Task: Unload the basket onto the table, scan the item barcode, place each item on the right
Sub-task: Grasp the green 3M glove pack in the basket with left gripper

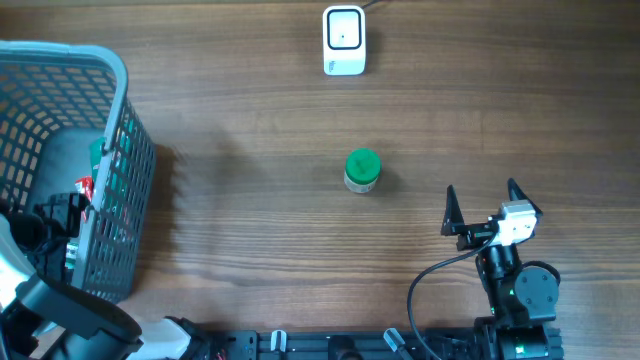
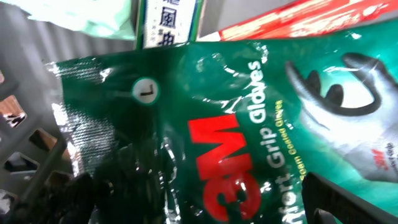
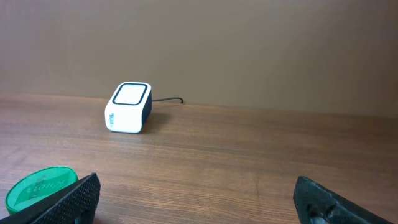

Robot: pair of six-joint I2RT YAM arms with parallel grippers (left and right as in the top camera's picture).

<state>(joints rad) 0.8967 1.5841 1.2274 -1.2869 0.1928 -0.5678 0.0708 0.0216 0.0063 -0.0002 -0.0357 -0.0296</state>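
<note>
Overhead first: plain wood-grain table (image 1: 250, 230) with loads of bare room through the middle and the right half. The white scanner (image 1: 344, 40) sits at the top centre edge of the frame. A green-lidded jar (image 1: 362, 170) stands alone mid-frame, well apart from everything. The grey mesh basket (image 1: 70, 52) fills the left edge, and my left arm (image 1: 70, 315) comes up from the lower left corner and dips into it. The right gripper (image 1: 481, 190) is at lower right with its fingers spread, nothing between them, well clear of the jar. Left wrist cam: the left gripper (image 2: 211, 208) has its jaws wide apart, just dark tips in the two bottom corners. The green glove pack (image 2: 205, 124) lies in the basket right under them; can't tell if they touch it. It reads "3M" in red, "Grip Gloves", and an "L" in a little circle. There's a white carton (image 2: 168, 22) with Chinese characters at the top and a red packet (image 2: 298, 22) at upper right, with basket mesh at the left edge. Right wrist cam: flat tabletop running back to a plain brown wall. The scanner is at middle left with its cable (image 3: 168, 99) trailing behind, the jar's lid is in the lower left corner, and it's open wood ahead.
</note>
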